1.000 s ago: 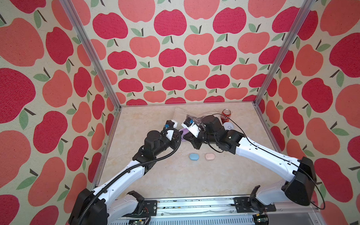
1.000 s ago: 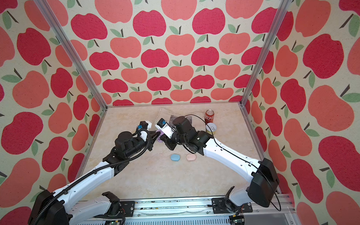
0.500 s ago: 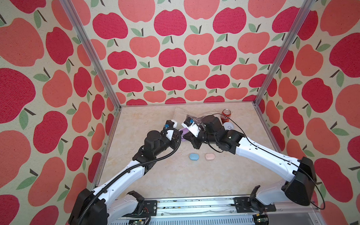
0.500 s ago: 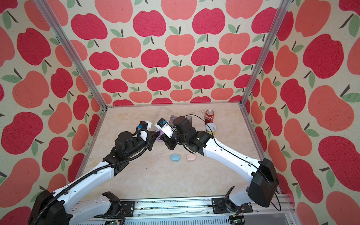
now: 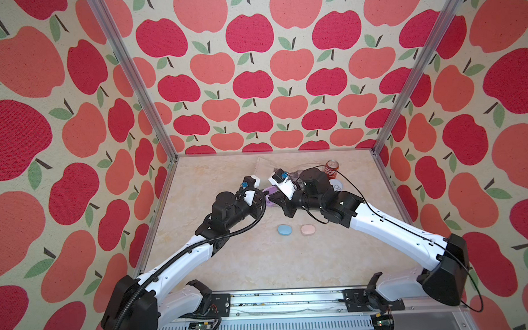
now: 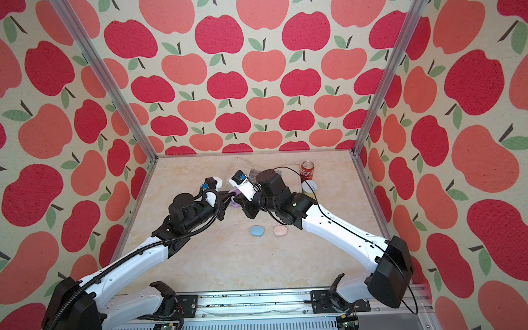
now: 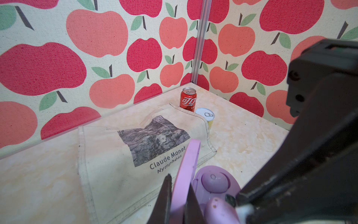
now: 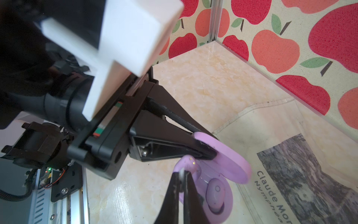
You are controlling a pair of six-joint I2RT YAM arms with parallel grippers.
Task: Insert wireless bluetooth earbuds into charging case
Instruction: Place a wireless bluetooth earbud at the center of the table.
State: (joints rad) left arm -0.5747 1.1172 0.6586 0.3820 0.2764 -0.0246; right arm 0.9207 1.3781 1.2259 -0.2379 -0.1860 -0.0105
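Observation:
The lilac charging case [image 7: 232, 181] is held open in the air above the table, with one lilac earbud [image 7: 214, 179] seated in a well. My left gripper [image 7: 179, 184] is shut on the case's raised lid [image 7: 188, 164], holding it upright. My right gripper [image 8: 181, 172] is shut on the white tip of a second lilac earbud [image 8: 187, 162], which hangs at the rim of the case [image 8: 228, 205], beside the seated earbud [image 8: 215, 191]. In both top views the two grippers meet over the case [image 5: 269, 191] mid-table. Whether the held bud touches its well is hidden.
A shut blue case [image 5: 284, 230] and a shut pink case [image 5: 307, 229] lie nearer the front. A printed cloth bag [image 7: 116, 155] lies behind the lilac case. A red can [image 7: 188, 99] and a yellow can [image 7: 205, 116] stand at the back right.

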